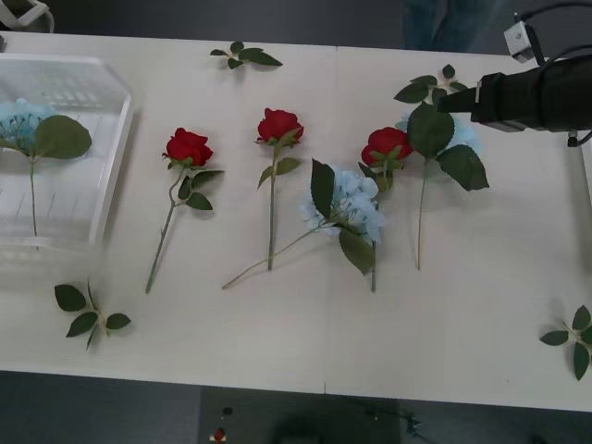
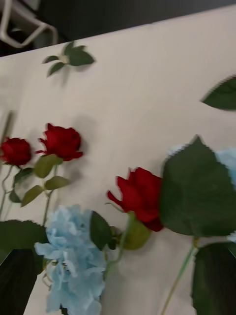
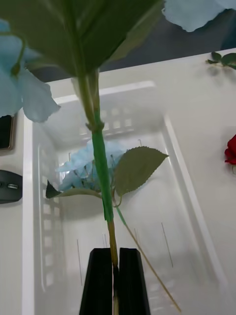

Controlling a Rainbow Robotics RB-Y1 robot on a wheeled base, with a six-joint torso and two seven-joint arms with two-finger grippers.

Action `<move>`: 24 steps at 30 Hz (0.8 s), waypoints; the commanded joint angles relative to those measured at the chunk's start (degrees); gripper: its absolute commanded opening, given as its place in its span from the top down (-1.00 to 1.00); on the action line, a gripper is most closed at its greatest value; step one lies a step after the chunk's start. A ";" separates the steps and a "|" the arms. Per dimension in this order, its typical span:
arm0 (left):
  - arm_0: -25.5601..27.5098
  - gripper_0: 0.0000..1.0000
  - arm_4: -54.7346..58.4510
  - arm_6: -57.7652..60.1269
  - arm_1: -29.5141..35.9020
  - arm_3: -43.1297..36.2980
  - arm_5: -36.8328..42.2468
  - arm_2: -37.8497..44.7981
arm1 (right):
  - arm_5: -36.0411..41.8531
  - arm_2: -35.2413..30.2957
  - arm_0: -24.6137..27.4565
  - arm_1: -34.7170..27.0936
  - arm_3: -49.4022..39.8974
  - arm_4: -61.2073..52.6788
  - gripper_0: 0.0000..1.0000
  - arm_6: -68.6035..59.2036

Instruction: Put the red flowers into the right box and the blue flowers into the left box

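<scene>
Three red flowers [image 1: 188, 146] [image 1: 279, 125] [image 1: 387, 145] lie in a row across the table's middle. One blue flower [image 1: 347, 205] lies between the right two roses, and another [image 1: 460, 136] lies farther right under big leaves. My right gripper [image 1: 461, 100] hovers open above that one, one black finger [image 2: 14, 280] showing near a rose [image 2: 140, 194]. My left gripper [image 3: 115, 283] is shut on a blue flower's stem [image 3: 101, 162] above the left box [image 3: 187, 162]. Another blue flower [image 1: 18, 118] lies in the left box [image 1: 116, 157]. The right box is out of view.
Flowerless leaf sprigs lie at the far middle [image 1: 245, 55], front left [image 1: 88, 316], front right [image 1: 575, 338] and beside the right arm [image 1: 427, 88]. A black mouse [image 3: 10, 186] and a phone [image 3: 5, 132] sit beside the box.
</scene>
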 commanded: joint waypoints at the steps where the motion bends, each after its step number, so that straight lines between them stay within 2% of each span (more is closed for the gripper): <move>1: 0.12 -0.30 -1.27 1.10 0.92 -0.32 -0.25 -0.24 | 0.21 3.11 -5.30 2.73 5.63 6.23 -1.00 -14.87; 2: 0.12 -0.43 -1.45 1.10 0.92 -0.32 -0.25 -0.33 | 0.21 4.16 -6.27 3.52 7.48 7.99 -1.00 -18.30; 4: 0.12 -0.55 -1.19 1.10 1.01 -0.32 -0.25 -0.68 | 0.21 5.74 -7.76 4.49 9.85 10.63 -1.00 -23.92; 8: -1.55 -0.71 3.03 0.31 1.01 -0.41 1.78 -2.26 | 3.99 9.17 -10.84 5.90 13.45 16.95 -1.00 -34.21; 12: -5.59 -0.73 9.10 -0.31 0.92 -0.76 7.66 -5.34 | 9.79 9.52 -12.07 6.34 13.01 19.59 -1.00 -38.95; 16: -11.22 -0.74 12.00 0.31 0.92 -1.20 9.33 -12.55 | 13.05 9.61 -12.07 6.34 11.26 19.68 -1.00 -42.82; 20: -18.07 -0.75 7.69 6.55 0.49 -1.20 9.33 -22.48 | 12.87 9.70 -11.98 8.53 11.08 22.23 -1.00 -47.04; 24: -22.82 -0.74 -0.75 11.82 -1.98 -1.11 9.33 -28.81 | 11.29 9.87 -11.72 11.52 11.08 27.85 -1.00 -50.91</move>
